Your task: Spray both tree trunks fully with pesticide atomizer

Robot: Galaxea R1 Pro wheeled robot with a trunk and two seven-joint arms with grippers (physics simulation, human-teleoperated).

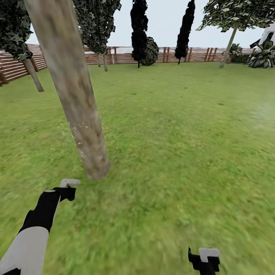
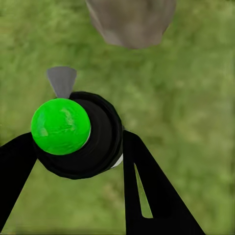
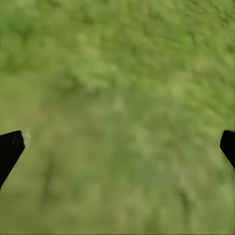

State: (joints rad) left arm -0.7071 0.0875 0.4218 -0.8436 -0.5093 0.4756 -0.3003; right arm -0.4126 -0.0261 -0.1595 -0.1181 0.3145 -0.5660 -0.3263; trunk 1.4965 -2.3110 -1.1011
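Now the left gripper (image 2: pixel 73 161) is clamped around the pesticide atomizer (image 2: pixel 73 134), near the foot of the tree trunk (image 1: pixel 72 95); it looks small, hard and light, best held round its black body, while the right gripper (image 3: pixel 117 147) hangs wide apart over grass.

The left gripper (image 1: pixel 68 190) is reaching out low over the lawn (image 1: pixel 183 152), and the pesticide atomizer (image 2: pixel 78 134) is sitting between its two fingers. The nearest tree trunk (image 1: pixel 78 110) is standing just ahead of this claw and slightly to its right, leaning away leftward as it rises. The right gripper (image 1: pixel 204 258) is hanging well to the right of the left one and closer to the robot, with only grass beneath it. The wooden fence (image 1: pixel 122 57) is running far ahead of both claws. A second pale tree (image 1: pixel 229 42) is standing far ahead and to the right.
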